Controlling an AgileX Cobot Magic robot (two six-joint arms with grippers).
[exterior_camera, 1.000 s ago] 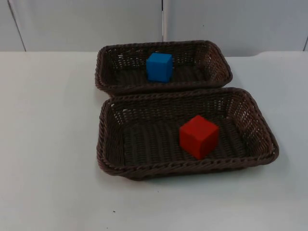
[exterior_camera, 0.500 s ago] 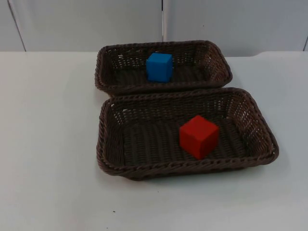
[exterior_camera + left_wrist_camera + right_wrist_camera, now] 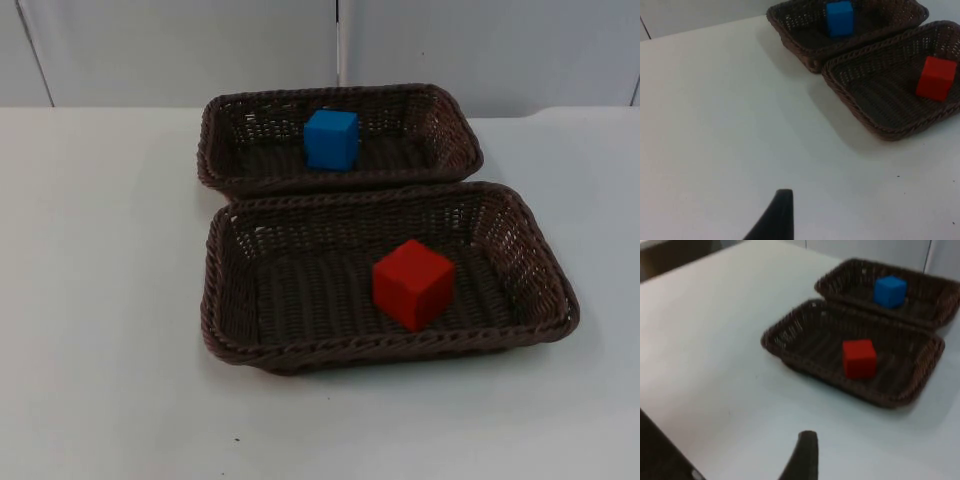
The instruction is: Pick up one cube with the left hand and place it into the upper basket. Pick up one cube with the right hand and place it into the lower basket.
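Note:
A blue cube [image 3: 331, 138] sits in the upper wicker basket [image 3: 215, 150]. In the lower basket [image 3: 213, 290], right of its middle, lies a red cube [image 3: 412, 283]. The two baskets touch along their long sides. My left gripper [image 3: 782, 200] waits above bare table, well away from the baskets; past it stand the blue cube [image 3: 839, 18] and red cube [image 3: 936, 77]. My right gripper [image 3: 807, 440] moves over bare table at a distance, facing the lower basket [image 3: 785, 345] with the red cube [image 3: 859, 358] and, behind it, the blue cube [image 3: 889, 291].
White table [image 3: 100, 300] spreads wide on both sides of the baskets and in front of them. The grey partition wall [image 3: 200, 50] stands just behind the upper basket. A dark edge [image 3: 660, 455] borders the table near the right arm.

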